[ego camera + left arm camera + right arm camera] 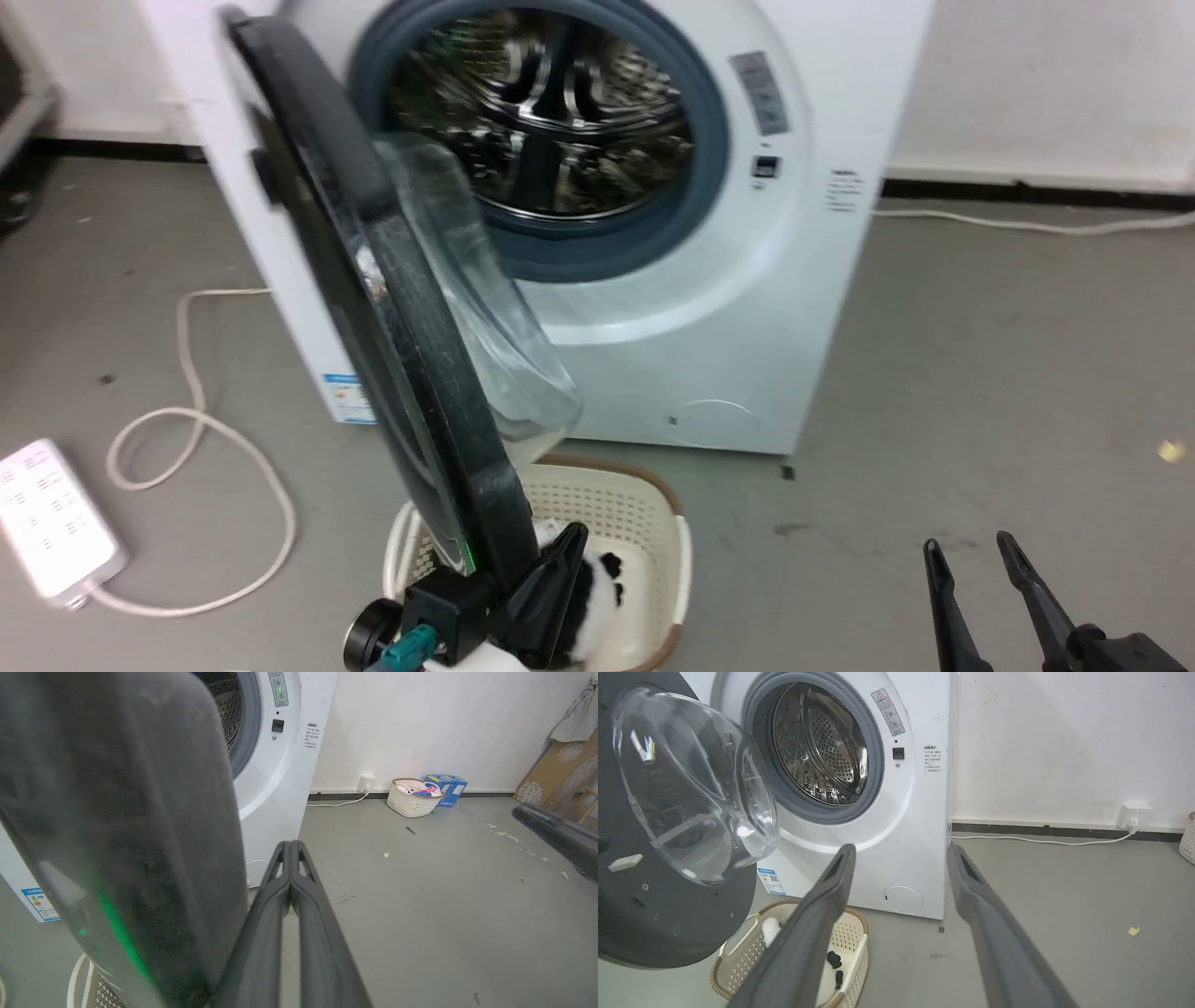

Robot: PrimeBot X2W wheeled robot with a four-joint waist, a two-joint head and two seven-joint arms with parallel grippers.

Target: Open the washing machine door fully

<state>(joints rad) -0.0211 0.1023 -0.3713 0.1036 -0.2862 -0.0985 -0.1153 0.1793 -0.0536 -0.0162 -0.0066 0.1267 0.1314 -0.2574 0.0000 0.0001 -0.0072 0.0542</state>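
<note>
The washing machine door (401, 308), round, glossy black with bulging clear glass, stands swung out from the white machine (747, 308). The left end effector (571, 539) is pinched closed just beside its lower rim; the right end effector (968, 543) gapes wide, empty, well apart.

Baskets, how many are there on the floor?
2. The near basket sits before the washing machine, below its open door. The far basket stands by the wall, beside a blue box. More may be hidden.
</note>
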